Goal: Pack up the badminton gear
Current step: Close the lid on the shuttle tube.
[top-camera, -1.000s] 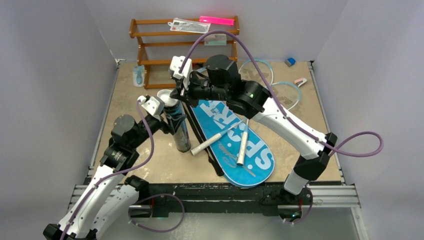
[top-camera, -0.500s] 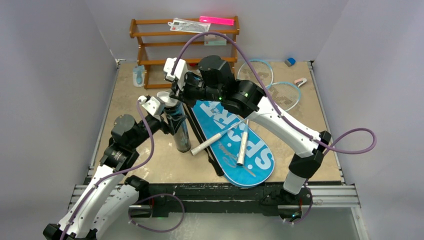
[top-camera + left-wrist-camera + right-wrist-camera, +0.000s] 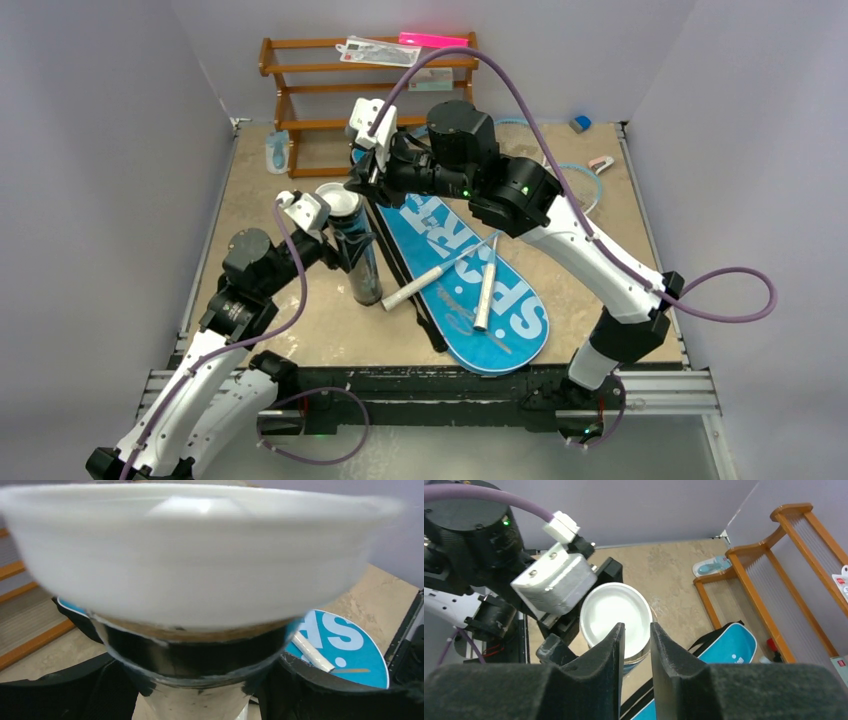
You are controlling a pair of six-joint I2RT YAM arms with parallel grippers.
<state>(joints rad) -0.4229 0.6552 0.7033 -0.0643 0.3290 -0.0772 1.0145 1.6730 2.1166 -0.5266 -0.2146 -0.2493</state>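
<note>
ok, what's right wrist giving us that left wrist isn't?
Right wrist only: the right fingers, with a narrow gap and nothing in it; the left arm's camera box; a small blue and white item by the rack; the white lid seen from above.
Left wrist only: a white racket handle lying on the bag, plus the bag's white letters.
Both: white lid, black tube, the left fingers either side of the tube, bag, rack.
</note>
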